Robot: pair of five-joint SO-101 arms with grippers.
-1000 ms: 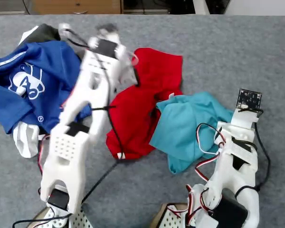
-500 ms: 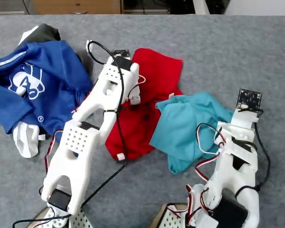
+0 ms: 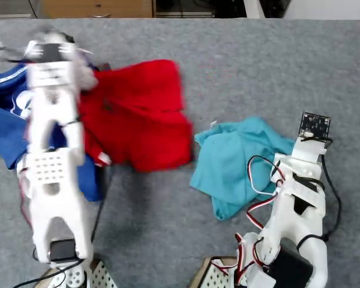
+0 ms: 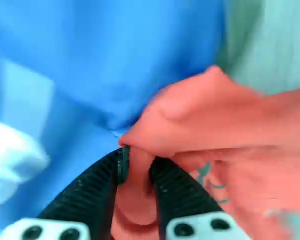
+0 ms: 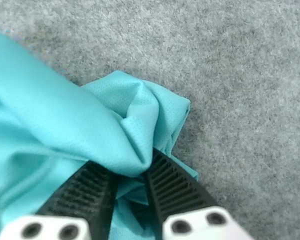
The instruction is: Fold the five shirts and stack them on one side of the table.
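Left claw (image 4: 137, 167) clamped on red shirt (image 3: 144, 120), hard against blue shirt (image 3: 3, 132). Right claw (image 5: 132, 172) pinching teal shirt (image 3: 234, 162), well apart from blue shirt, on bench (image 3: 276, 72).

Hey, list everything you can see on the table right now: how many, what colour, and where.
red shirt: one, red, bunched left of the table's middle, its left edge by the blue shirt.
blue shirt: one, blue, at the table's left edge, partly behind the left arm.
teal shirt: one, teal, crumpled right of the middle.
table: one, grey, under everything.
left arm: one, white, over the blue shirt.
right arm: one, white, beside the teal shirt.
left claw: one, black, shut on the red shirt.
right claw: one, black, shut on the teal shirt.
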